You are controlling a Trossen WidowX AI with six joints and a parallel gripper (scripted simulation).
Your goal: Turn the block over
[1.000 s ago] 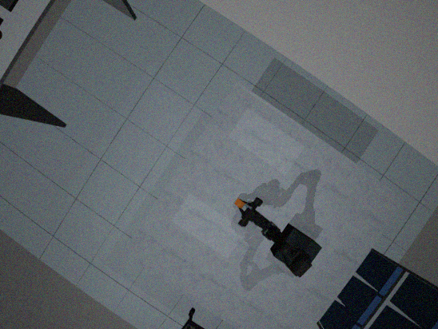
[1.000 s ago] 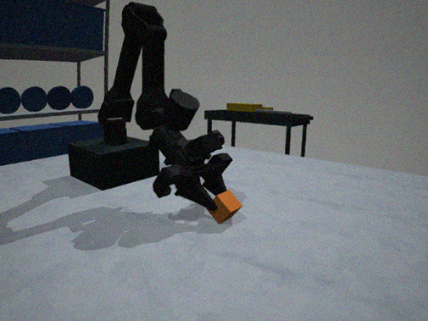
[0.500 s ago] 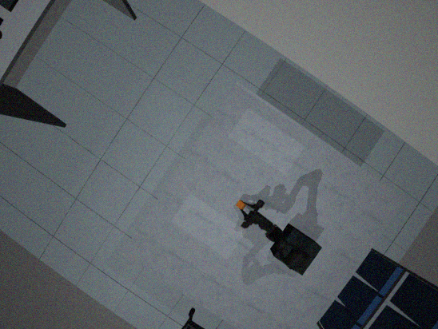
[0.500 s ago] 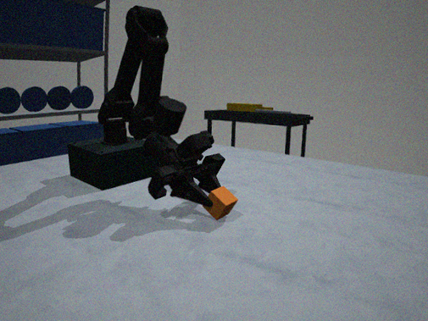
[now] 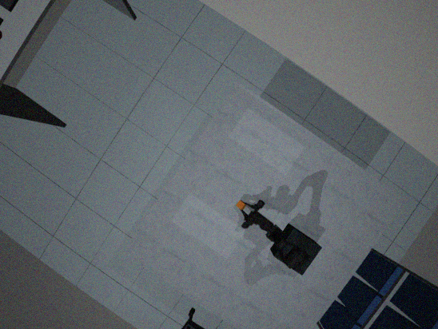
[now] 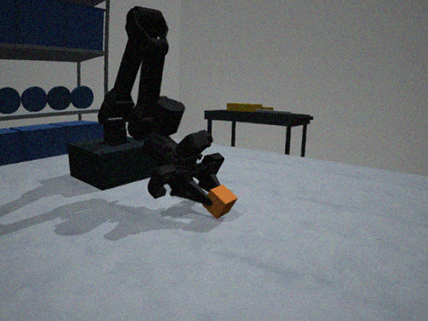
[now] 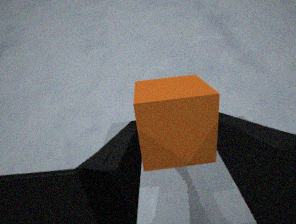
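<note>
Exterior view: my gripper [image 5: 241, 208] [image 6: 215, 194] [image 7: 173, 123] pinched around the tilted orange block [image 5: 240, 204] [image 6: 222, 201] [image 7: 176, 125], its marked side indistinguishable to me.

Block [image 5: 240, 204] [image 6: 222, 201] [image 7: 176, 125]: matt, smooth faces. Arm [image 5: 265, 224] [image 6: 151, 73]: dark, plastic-looking, low sheen. Tabletop [image 5: 224, 172] [image 6: 273, 252] [image 7: 65, 65]: matt, faintly mottled.

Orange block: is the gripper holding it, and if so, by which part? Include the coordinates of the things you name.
Yes. The gripper [image 5: 241, 208] [image 6: 215, 196] [image 7: 173, 123] holds the orange block [image 5: 240, 205] [image 6: 223, 198] [image 7: 176, 127] between its fingertips, by two opposite side faces.
</note>
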